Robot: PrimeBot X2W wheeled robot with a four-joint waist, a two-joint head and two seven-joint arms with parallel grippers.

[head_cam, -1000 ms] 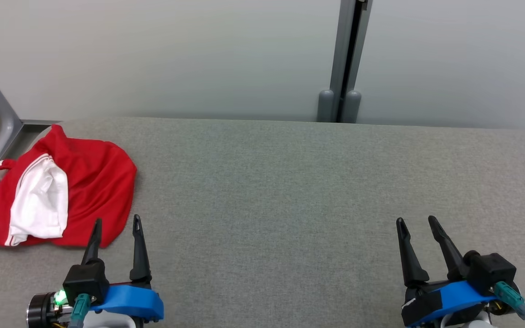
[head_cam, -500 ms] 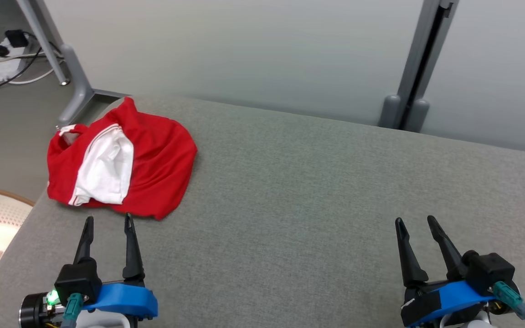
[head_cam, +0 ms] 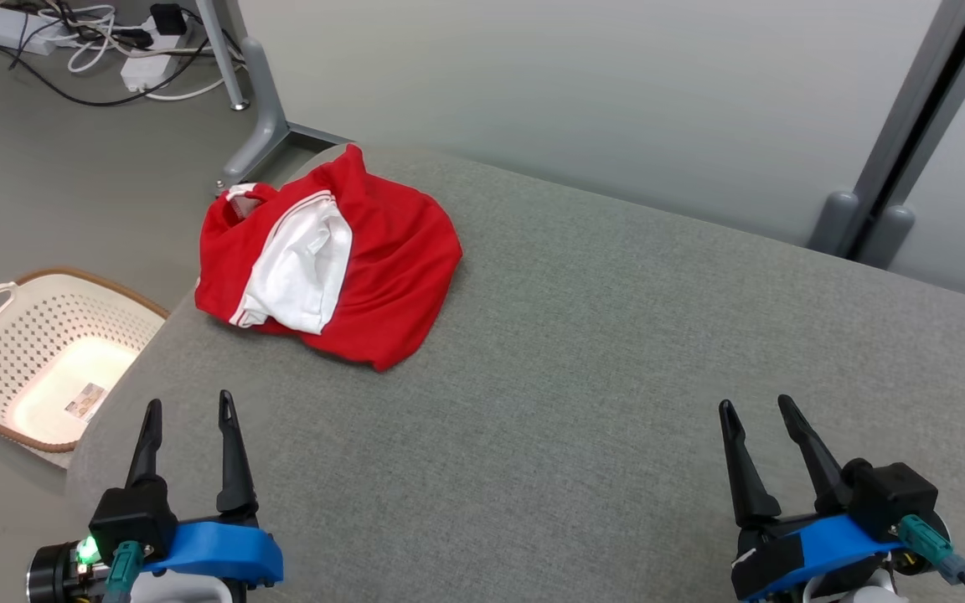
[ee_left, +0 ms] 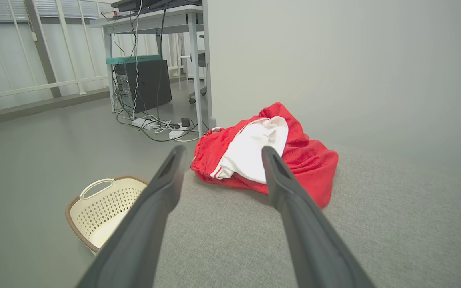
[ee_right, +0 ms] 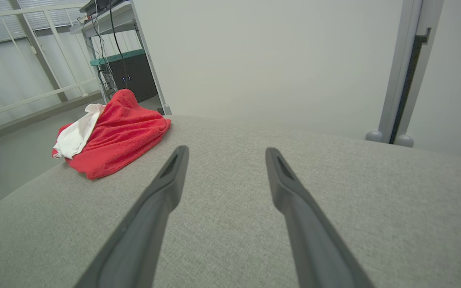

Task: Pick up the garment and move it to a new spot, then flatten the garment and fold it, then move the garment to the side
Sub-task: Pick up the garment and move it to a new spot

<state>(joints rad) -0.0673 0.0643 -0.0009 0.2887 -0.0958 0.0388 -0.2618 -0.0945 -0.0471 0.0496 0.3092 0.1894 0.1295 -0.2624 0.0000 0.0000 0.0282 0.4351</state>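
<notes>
Ahead, red garment beyond the parted left jaws

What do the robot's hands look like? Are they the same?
Nearly. Each gripper has two long, thin black fingers on a black block with a blue bracket and a teal plug. The left gripper has a glowing green light. The right gripper has black tape on its blue part and a grey cable.

One garment, one basket, one table, two pincers — left pincer, right pincer
</notes>
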